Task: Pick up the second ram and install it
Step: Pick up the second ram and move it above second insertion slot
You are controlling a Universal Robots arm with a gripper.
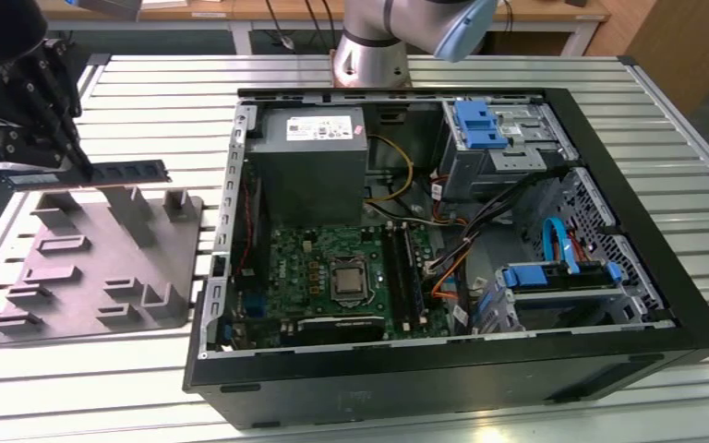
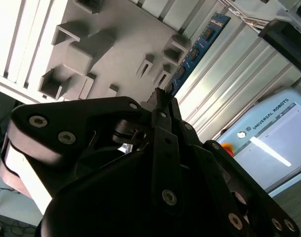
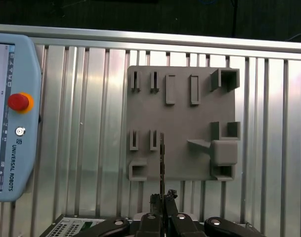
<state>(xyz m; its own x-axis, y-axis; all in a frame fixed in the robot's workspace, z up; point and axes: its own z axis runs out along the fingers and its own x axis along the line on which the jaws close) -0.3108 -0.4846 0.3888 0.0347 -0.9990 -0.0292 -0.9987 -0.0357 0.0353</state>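
In the exterior view my gripper (image 1: 81, 164) hangs at the far left, above the grey fixture tray (image 1: 96, 277). It is shut near the middle of the second ram (image 1: 130, 172), a dark flat stick that juts level toward the computer case. In the first wrist view the ram (image 3: 161, 160) appears edge-on, rising from my gripper (image 3: 163, 198) over the tray (image 3: 185, 123). The second wrist view has the ram (image 2: 195, 49) reaching out from my gripper (image 2: 162, 98), with its row of chips facing the camera.
The open computer case (image 1: 650, 305) lies on the slatted metal table, its motherboard (image 1: 330, 277) with long black memory slots (image 1: 406, 268) facing up. A teach pendant (image 3: 12, 113) lies beside the tray. The arm's base (image 1: 373, 55) stands behind the case.
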